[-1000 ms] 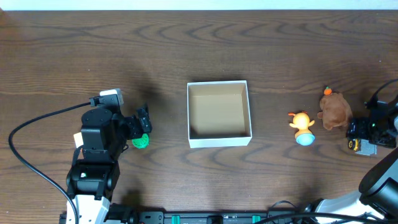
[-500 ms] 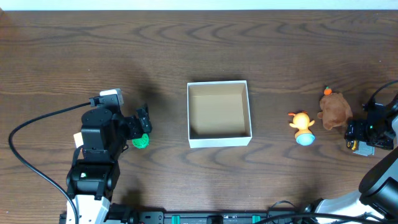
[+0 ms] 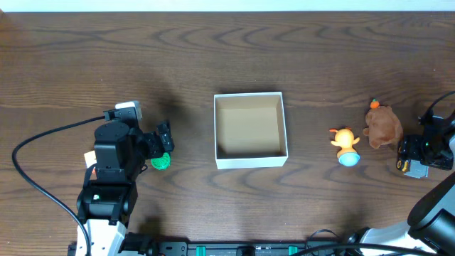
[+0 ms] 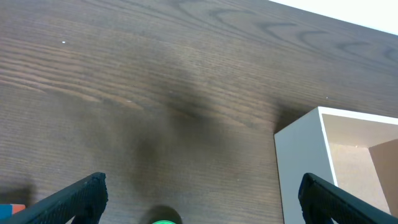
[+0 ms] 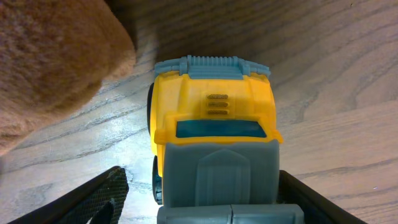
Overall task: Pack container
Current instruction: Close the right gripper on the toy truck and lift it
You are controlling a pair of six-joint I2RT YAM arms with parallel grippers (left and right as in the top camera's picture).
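A dark brown wood-grain bench fills the view, its grain in long swirls. A pale white strip runs along its far edge.

No words, numbers, logos or signs can be read in any view (the yellow toy truck and white box show plain surfaces).

I count one box. Left of the box: one green ball and one multicoloured block. Right of the box: one orange figure, one brown plush toy and one yellow-and-grey toy truck. Toys in total: five.
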